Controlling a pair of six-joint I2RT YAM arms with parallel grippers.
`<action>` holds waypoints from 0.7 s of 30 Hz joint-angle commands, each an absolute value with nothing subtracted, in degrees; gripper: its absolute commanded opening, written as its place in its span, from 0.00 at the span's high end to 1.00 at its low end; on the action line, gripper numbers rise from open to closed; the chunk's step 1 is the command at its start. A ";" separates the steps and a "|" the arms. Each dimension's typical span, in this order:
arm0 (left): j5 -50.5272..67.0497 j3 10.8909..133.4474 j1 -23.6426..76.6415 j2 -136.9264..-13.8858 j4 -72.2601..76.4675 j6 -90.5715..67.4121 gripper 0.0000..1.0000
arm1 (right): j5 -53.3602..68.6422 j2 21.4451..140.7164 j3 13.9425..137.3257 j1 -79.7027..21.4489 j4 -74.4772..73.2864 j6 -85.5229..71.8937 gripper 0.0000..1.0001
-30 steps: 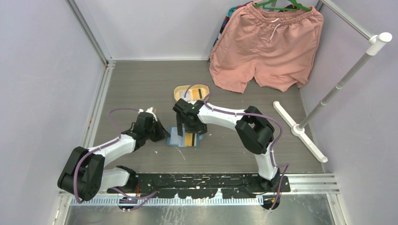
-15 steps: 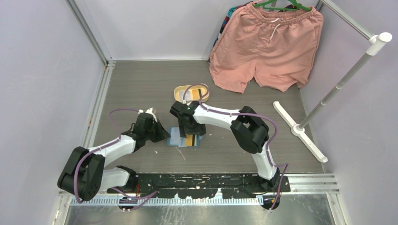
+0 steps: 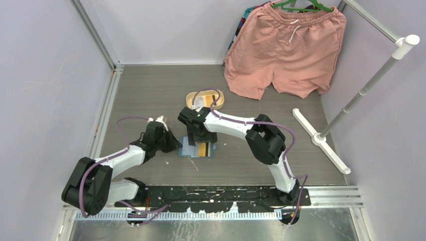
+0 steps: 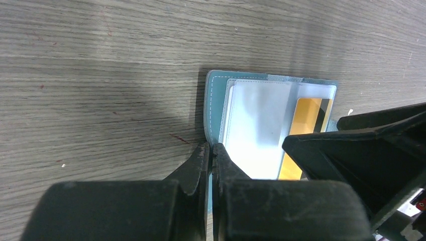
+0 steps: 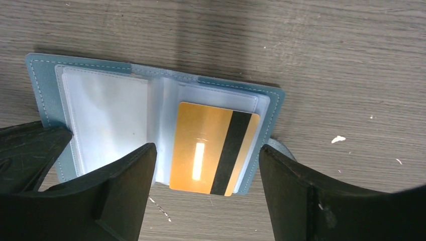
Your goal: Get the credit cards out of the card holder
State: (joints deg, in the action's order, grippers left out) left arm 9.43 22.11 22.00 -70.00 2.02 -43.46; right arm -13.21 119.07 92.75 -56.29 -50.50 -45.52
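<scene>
Since the earlier frames the right arm's wrist has shifted slightly to the left above the card holder (image 3: 187,149); the left arm and the holder have not moved. The card holder lies open and flat on the grey table (image 3: 150,90), near its middle, between the two grippers. The left gripper (image 4: 211,150) is closed tight on the teal cover at the holder's left edge, and a strip of the cover shows between its fingers. The right gripper (image 5: 206,155) stands open over the holder's right half. Its fingers (image 5: 135,175) sit one to each side of a gold credit card (image 5: 203,148) with a black stripe, with a gap visible on both sides. That card lies over the right-hand clear sleeve, and in the right wrist view one end overhangs the holder's edge. The left-hand sleeve (image 5: 105,120) reads whitish; whether it holds a card cannot be determined. Beyond the holder sits a yellow oval tray (image 3: 219,96), close beside pink shorts (image 3: 284,50) hanging at the back wall.
</scene>
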 commanded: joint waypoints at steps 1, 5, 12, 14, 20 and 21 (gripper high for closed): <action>8.26 21.18 21.71 -69.44 2.11 -42.71 1.00 | -15.46 121.10 96.31 -56.94 -53.05 -46.82 0.21; 8.20 21.10 21.71 -69.20 1.90 -42.55 1.00 | -16.79 122.40 97.18 -57.12 -54.34 -47.13 0.25; 8.13 20.92 21.76 -69.17 1.59 -42.11 1.00 | -16.70 123.40 97.77 -57.06 -54.91 -47.21 0.28; 8.00 21.00 21.71 -69.27 1.58 -42.02 1.00 | -16.52 123.48 97.69 -57.09 -54.86 -47.20 0.33; 8.08 21.05 21.71 -69.69 1.68 -42.01 1.00 | -16.22 123.45 97.20 -57.03 -54.61 -46.96 0.48; 8.11 21.02 21.71 -69.74 1.67 -41.97 1.00 | -16.22 123.28 96.94 -57.04 -54.55 -46.96 0.51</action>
